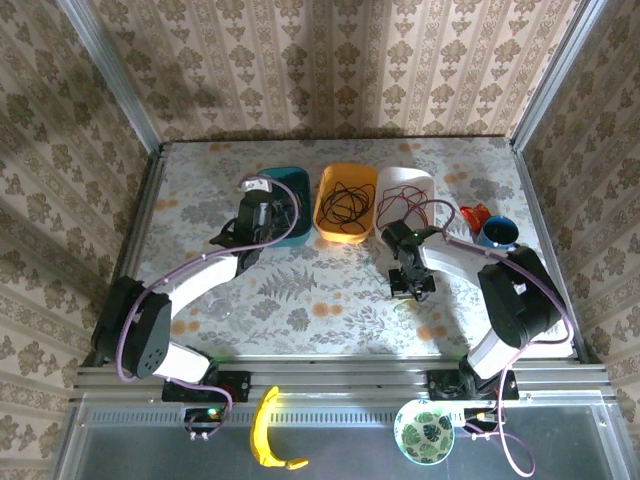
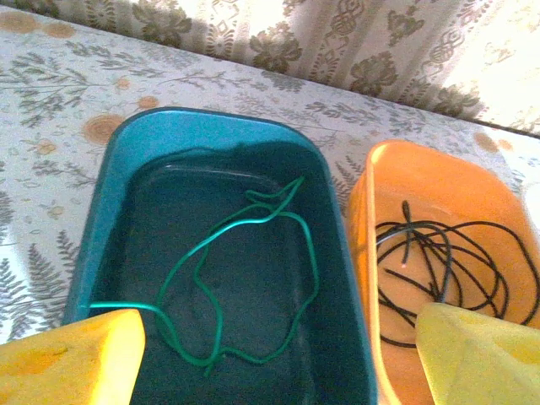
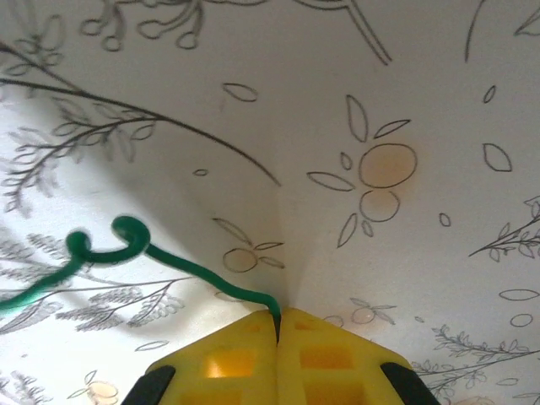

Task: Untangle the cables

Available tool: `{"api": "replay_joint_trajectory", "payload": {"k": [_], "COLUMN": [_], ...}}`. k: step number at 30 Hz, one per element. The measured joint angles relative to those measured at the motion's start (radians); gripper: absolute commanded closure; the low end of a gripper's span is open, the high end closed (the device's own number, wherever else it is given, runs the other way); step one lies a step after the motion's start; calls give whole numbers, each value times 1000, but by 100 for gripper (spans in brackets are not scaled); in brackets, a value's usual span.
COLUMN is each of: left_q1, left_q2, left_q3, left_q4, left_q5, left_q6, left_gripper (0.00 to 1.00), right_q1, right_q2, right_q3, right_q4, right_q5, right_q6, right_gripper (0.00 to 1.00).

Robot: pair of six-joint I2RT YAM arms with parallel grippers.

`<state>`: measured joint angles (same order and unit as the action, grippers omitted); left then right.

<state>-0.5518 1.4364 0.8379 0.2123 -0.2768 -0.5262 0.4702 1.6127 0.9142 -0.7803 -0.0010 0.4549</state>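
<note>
A green cable [image 3: 181, 267] is clamped at its end in the closed right end effector [image 3: 278, 325], and its curled tail rests on the table [image 3: 422, 101]. A green loop [image 2: 253, 218] lies in the teal bin [image 2: 110, 186] below the left end effector [image 2: 278, 337], whose fingers are apart. The clamped cable is best lifted slowly so the curl is not snagged.

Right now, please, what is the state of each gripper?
Left gripper: open.
Right gripper: closed on a green cable.
</note>
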Motion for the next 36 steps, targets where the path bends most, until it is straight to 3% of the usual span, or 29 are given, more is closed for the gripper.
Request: {"api": "replay_joint_trajectory", "payload": {"k": [6, 11, 21, 23, 25, 27, 33, 36], "left_q1": [21, 32, 47, 49, 50, 50, 52, 59], "left_q2": [-41, -113, -271, -288, -294, -294, -294, -293], "left_q3": [-40, -80, -139, -148, -151, -151, -151, -151], "left_q4": [-4, -29, -128, -145, -161, -168, -170, -164], "left_q5": [-44, -143, -313, -326, -332, -333, -324, -314], "left_q6": [-4, -5, -5, -5, -8, -8, -6, 5], "left_gripper": [15, 15, 15, 15, 15, 14, 14, 12], "right_q1": [16, 47, 85, 85, 86, 85, 86, 85], "right_q2": [-111, -63, 497, 602, 683, 722, 710, 621], "right_q3": [55, 283, 992, 1095, 1178, 1223, 1254, 1160], "right_q4": [20, 43, 70, 65, 48, 40, 27, 47], "right_q5": [-60, -125, -304, -330, -341, -345, -332, -286], "right_q6": [-15, -19, 43, 69, 97, 109, 116, 88], "right_gripper": [100, 100, 100, 92, 70, 58, 51, 51]}}
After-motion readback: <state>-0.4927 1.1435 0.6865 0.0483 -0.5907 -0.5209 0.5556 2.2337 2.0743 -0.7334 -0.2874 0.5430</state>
